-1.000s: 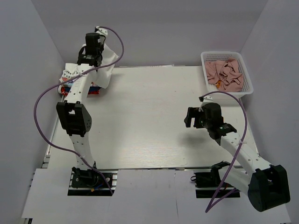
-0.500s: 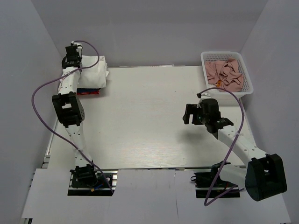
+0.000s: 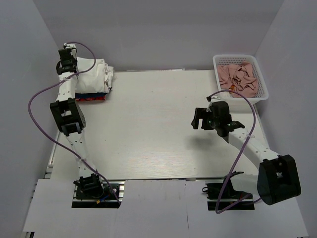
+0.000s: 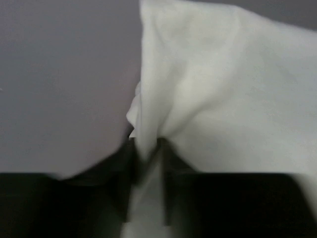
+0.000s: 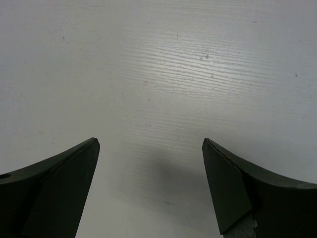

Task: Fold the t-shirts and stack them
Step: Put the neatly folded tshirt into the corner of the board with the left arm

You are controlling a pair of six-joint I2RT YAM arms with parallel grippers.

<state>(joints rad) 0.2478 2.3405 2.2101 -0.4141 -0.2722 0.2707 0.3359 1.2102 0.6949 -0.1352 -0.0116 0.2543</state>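
Observation:
A large plain white t-shirt (image 3: 94, 74) lies bunched on top of a stack of folded t-shirts (image 3: 92, 97) at the table's far left corner; red and blue edges show beneath it. My left gripper (image 3: 69, 67) is at the stack's left back edge, by the wall. In the left wrist view its fingers (image 4: 124, 168) stand close together with a fold of the white t-shirt (image 4: 223, 99) pinched between them. My right gripper (image 3: 197, 119) hovers over the bare tabletop at mid right. It is open (image 5: 151, 148) with nothing between its fingers.
A white mesh basket (image 3: 240, 57) with pinkish-brown cloths (image 3: 238, 78) stands at the far right corner. Grey walls close in the table on the left, back and right. A purple cable loops off each arm.
My left arm swung left, carrying the hanging white t-shirt down onto the stack. The right gripper drifted a little left, still open.

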